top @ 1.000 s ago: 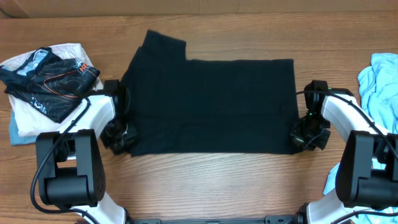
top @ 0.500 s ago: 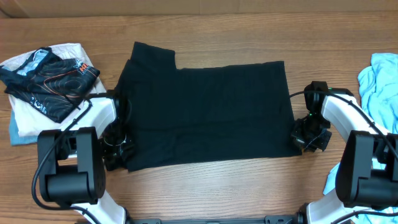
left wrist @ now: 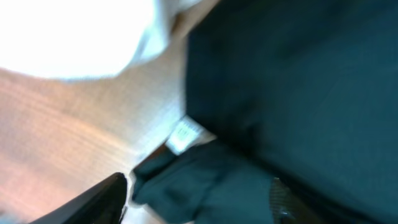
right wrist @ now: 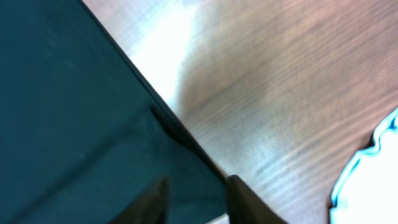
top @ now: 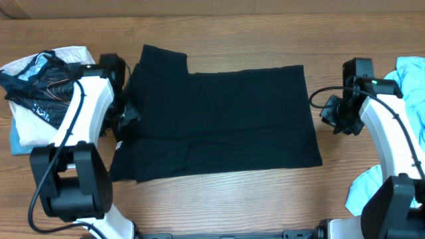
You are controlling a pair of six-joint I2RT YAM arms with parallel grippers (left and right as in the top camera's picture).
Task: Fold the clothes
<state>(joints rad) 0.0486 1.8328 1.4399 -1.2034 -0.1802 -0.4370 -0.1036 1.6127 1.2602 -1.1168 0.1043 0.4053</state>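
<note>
The black garment [top: 219, 123] lay spread across the middle of the table [top: 232, 199]. It was mostly a flat rectangle, with one sleeve-like flap poking out at its upper left corner and a loose bit of cloth at its lower left. To my eye it had been laid out and smoothed, perhaps doubled over once, but it was far from a neat folded bundle. Most of the folding looked still to be done.

The left tool [top: 125, 119] sat at the garment's left edge. In its own blurred wrist view the left tool [left wrist: 198, 186] had its fingers wide apart. A rumpled fold of dark cloth and a small white label [left wrist: 182, 135] showed under the gap, and nothing was pinched.

The right tool [top: 335, 118] hung at the right of the frame, just beside the garment's right edge but clear of it. From the right wrist, the right tool [right wrist: 196, 193] had its fingers only a little apart. The dark hem ran on the table beneath them, and as far as I could see they gripped nothing.

A crumpled heap of white, blue and dark patterned clothes [top: 46, 86] sat at the upper left. I couldn't tell whether those were finished or waiting. A light blue cloth [top: 408, 86] bunched at the right edge looked untouched, so I judged the job at an early stage.
</note>
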